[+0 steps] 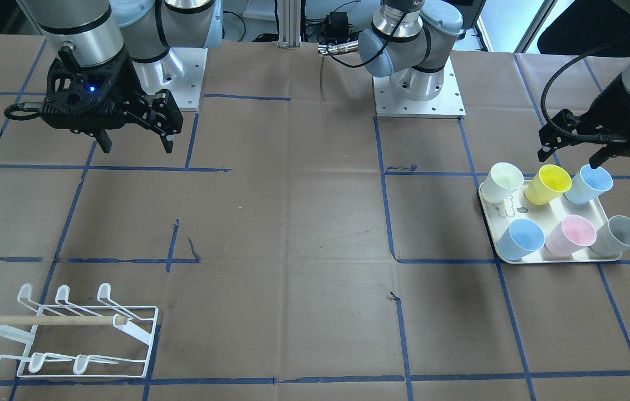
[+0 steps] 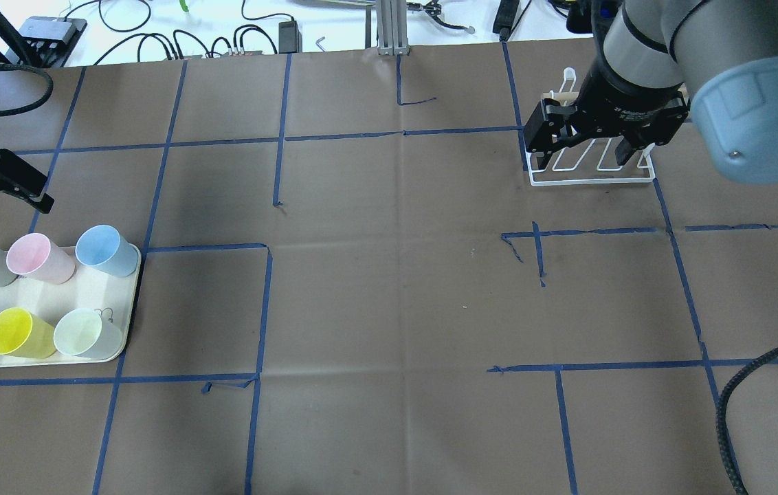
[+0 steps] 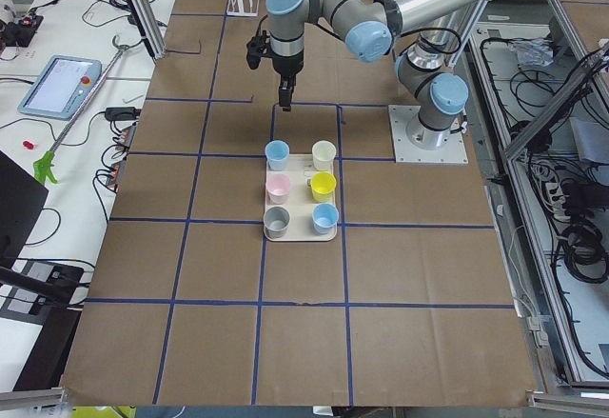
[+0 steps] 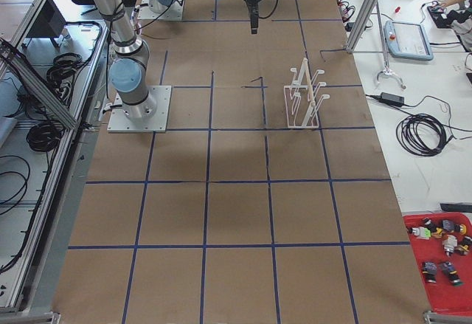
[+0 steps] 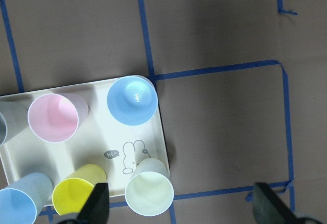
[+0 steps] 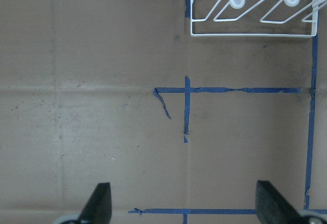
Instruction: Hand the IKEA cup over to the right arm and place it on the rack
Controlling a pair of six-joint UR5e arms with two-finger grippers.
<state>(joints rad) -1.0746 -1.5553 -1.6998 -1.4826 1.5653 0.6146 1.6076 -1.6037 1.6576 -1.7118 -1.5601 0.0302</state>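
Observation:
Several IKEA cups stand upright on a cream tray (image 1: 557,211): pale cream (image 1: 503,181), yellow (image 1: 550,182), light blue (image 1: 590,184), a second blue (image 1: 522,238), pink (image 1: 571,235) and grey (image 1: 618,235). My left gripper (image 1: 571,156) hangs open and empty well above the tray; its wrist view looks down on the pale cup (image 5: 149,193) and blue cup (image 5: 132,100). The right arm's gripper (image 1: 136,143) is open and empty, high over the table. The white wire rack (image 1: 87,334) stands bare, partly hidden behind that gripper in the overhead view (image 2: 595,175).
Brown paper with blue tape lines covers the table (image 2: 389,289). Both arm bases (image 1: 418,83) stand at the robot's edge. Cables and a control tablet (image 4: 409,40) lie off the table.

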